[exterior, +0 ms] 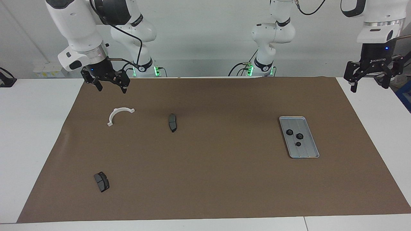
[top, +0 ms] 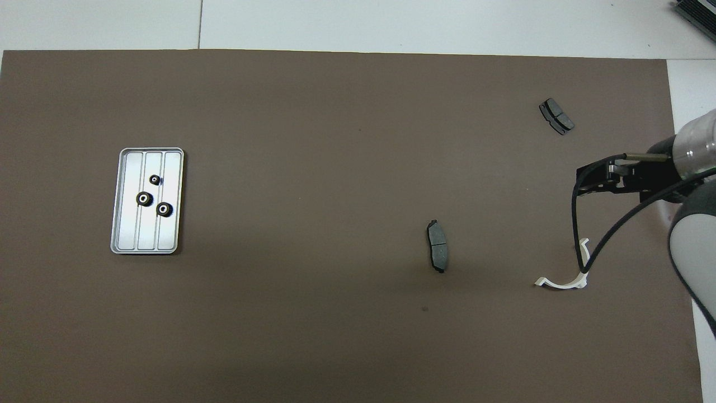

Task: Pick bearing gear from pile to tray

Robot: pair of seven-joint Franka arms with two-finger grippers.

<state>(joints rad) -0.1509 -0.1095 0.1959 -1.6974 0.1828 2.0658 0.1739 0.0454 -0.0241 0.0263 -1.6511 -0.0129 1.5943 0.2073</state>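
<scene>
Three small black gears (exterior: 295, 136) lie in the silver tray (exterior: 311, 150) at the left arm's end of the brown surface (exterior: 224, 179). The left claw (exterior: 369, 81) waits in the air off the mat's corner, fingers apart and empty. The right claw (exterior: 109, 86), also apart and empty, hangs high in the air roughly near the white half-ring (exterior: 118, 115). Two dark brake pads (exterior: 172, 122) lie well apart from the tray.
</scene>
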